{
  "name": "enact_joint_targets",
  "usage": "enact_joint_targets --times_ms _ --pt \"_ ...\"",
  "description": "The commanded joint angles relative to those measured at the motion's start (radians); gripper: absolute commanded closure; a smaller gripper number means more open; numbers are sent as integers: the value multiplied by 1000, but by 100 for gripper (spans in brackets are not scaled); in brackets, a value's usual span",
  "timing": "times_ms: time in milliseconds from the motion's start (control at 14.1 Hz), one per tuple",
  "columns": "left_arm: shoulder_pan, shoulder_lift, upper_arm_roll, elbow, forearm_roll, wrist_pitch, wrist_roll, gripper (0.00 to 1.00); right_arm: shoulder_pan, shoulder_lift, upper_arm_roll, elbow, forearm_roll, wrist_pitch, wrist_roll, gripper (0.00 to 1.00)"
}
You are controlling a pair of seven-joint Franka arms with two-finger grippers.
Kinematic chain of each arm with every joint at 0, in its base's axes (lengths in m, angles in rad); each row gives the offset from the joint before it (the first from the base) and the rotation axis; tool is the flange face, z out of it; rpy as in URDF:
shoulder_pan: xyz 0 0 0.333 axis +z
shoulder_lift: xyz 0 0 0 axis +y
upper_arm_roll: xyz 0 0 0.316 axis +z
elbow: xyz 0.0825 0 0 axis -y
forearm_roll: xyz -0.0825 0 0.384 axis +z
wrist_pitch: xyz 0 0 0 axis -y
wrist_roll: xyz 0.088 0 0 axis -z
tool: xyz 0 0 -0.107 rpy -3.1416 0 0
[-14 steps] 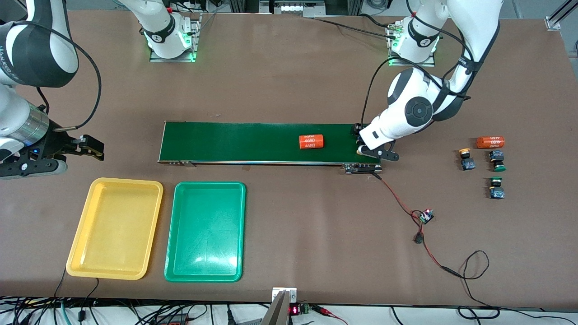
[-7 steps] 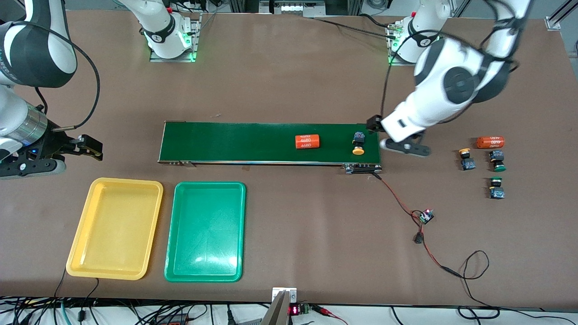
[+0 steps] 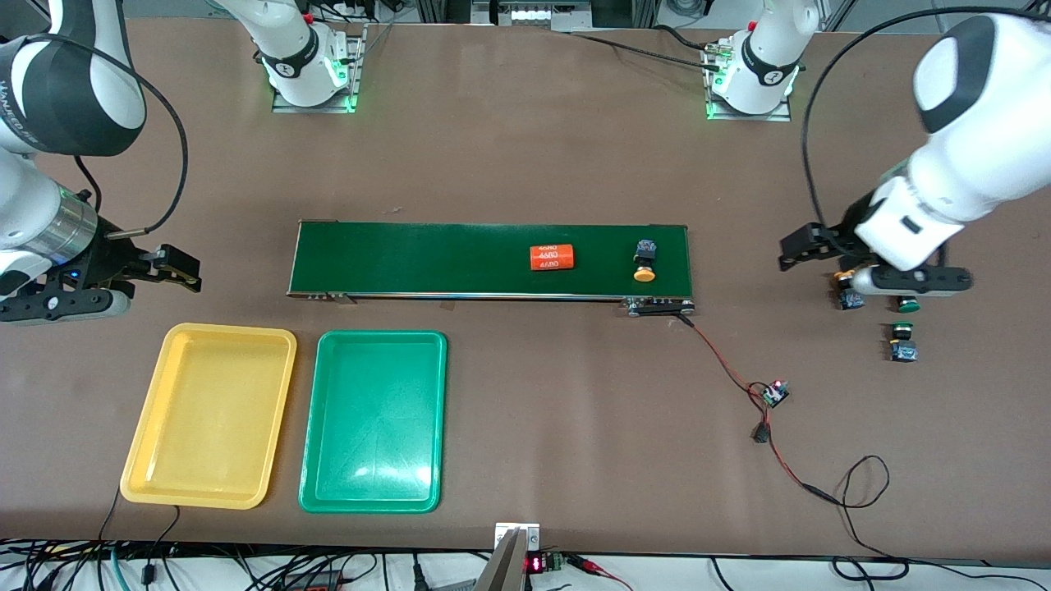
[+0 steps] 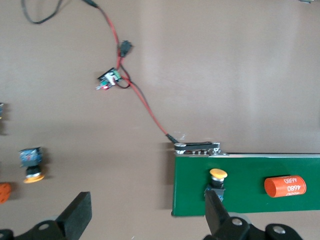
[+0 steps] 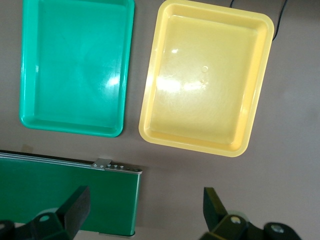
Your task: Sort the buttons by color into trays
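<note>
One yellow button (image 3: 645, 263) (image 4: 217, 175) lies on the dark-green belt (image 3: 427, 258), near the left arm's end of it. My left gripper (image 3: 910, 281) (image 4: 146, 215) hangs open and empty over the loose buttons on the table off that end. It half covers a yellow button (image 3: 846, 297) (image 4: 31, 167) and a green button (image 3: 907, 306). Another green button (image 3: 902, 341) lies nearer the camera. The yellow tray (image 3: 209, 410) (image 5: 205, 80) and the green tray (image 3: 374, 419) (image 5: 75, 65) are both empty. My right gripper (image 3: 61, 304) (image 5: 145, 215) waits open off the belt's other end.
An orange cylinder with white printing (image 3: 550, 258) (image 4: 285, 186) lies on the belt. A red-and-black cable with a small circuit board (image 3: 772, 392) (image 4: 110, 80) runs from the belt's end toward the camera.
My left gripper let go of the yellow button on the belt and swung off to the loose buttons. The cylinder and the button drifted toward the right arm's end. The right arm barely shifted.
</note>
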Motion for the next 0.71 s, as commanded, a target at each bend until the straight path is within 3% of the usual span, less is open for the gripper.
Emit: enact_joint_targets --times_ms 0,425,637 --pt "1 22 34 71 6 -70 3 0 35 1 4 6 15 -1 71 0" --pt "33 37 36 87 107 -99 0 0 162 26 4 4 59 28 276 0" --pt "61 51 34 119 122 -98 9 0 182 38 2 1 58 34 283 0"
